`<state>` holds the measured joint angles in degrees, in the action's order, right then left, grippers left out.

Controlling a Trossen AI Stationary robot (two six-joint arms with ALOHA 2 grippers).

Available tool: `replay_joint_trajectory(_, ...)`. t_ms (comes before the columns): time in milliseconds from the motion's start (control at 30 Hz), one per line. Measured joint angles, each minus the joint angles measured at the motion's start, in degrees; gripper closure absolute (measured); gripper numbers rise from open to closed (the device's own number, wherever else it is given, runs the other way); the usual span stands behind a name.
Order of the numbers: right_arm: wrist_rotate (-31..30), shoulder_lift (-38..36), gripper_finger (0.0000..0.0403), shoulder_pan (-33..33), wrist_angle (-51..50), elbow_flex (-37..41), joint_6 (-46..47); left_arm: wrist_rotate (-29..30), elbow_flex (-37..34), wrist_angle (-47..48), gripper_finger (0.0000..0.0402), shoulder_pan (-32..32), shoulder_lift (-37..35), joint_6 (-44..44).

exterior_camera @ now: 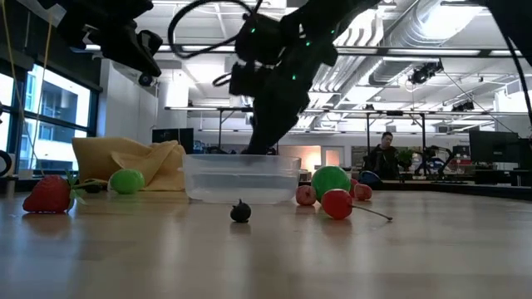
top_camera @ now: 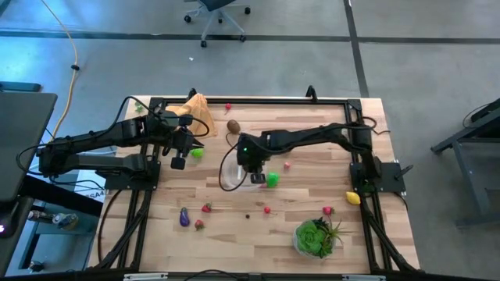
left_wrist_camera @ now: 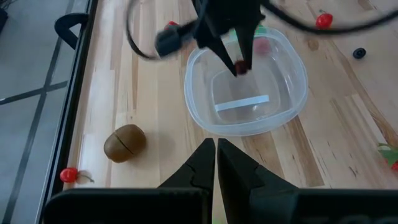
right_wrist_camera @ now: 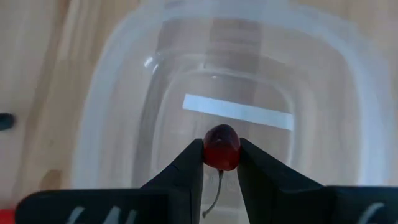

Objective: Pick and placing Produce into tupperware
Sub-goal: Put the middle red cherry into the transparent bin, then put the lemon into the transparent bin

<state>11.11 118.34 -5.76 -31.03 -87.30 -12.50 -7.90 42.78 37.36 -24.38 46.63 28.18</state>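
Over the middle of the table (top_camera: 297, 156), the right gripper (right_wrist_camera: 221, 163) hangs above the open tupperware (left_wrist_camera: 245, 87), its two fingers clamped on a small dark-red cherry (right_wrist_camera: 221, 147) whose thin stem dangles down between them. The container is clear with a pale rim, and a white strip shows on its bottom; no writing can be read on it or anywhere else on the table. From table height the gripper's tips are lost behind the container's wall, and only the dark arm above shows.

The left gripper (left_wrist_camera: 216, 163) waits near the table's left side, fingers pressed together with nothing between them, pointing toward the tupperware. A brown kiwi (left_wrist_camera: 124, 142) lies just ahead of it, and a red berry (left_wrist_camera: 68, 175) sits near the table's edge.

Other produce is scattered about: a green lime (top_camera: 272, 179) just beside the tupperware, another lime (top_camera: 197, 153) by the orange-tan cloth (top_camera: 198, 111), a yellow lemon (top_camera: 353, 198) at the right edge, a purple eggplant (top_camera: 184, 218) toward the front left, and a small dark ball (exterior_camera: 240, 212) too tiny to identify. A leafy green plant (top_camera: 316, 236) stands at the front right. Far behind the table, a person (exterior_camera: 384, 156) sits, partly hidden.
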Motion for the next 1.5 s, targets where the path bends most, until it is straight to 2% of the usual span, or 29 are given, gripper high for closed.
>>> replay_joint_trajectory(200, 0.0, 2.7, 0.0331, -0.2, -0.3, 0.0, -0.4, 0.0, 0.0, 0.0, 0.0392, 0.0, 0.0, 0.0)
replay_joint_trajectory(467, 0.0, 2.9, 0.0328, -0.4, -0.3, 0.0, -1.1, 0.0, 0.0, 0.0, 0.0392, 0.0, 0.0, 0.0)
replay_joint_trajectory(800, -1.2, 2.9, 0.0261, -0.4, -0.3, 0.0, -1.1, 0.0, 0.0, 0.0, 0.0392, 0.0, 0.0, 0.0)
replay_joint_trajectory(967, -1.0, 2.5, 0.0246, -0.4, -1.9, 0.0, -0.4, 0.0, 0.0, 0.0, 0.0392, 0.0, 0.0, 0.0)
replay_joint_trajectory(1200, -3.3, -2.6, 0.0245, -0.4, -8.6, 0.0, 2.8, 0.0, 0.0, 0.0, 0.0392, 0.0, 0.0, 0.0)
replay_joint_trajectory(1367, -8.5, -9.2, 0.0245, -0.1, -15.4, 0.0, 5.6, 0.0, 0.0, 0.0, 0.0392, 0.0, 0.0, 0.0)
replay_joint_trajectory(1500, -13.4, -14.6, 0.0245, 0.4, -24.5, 0.0, 11.4, 0.0, 0.0, 0.0, 0.0392, 0.0, 0.0, 0.0)
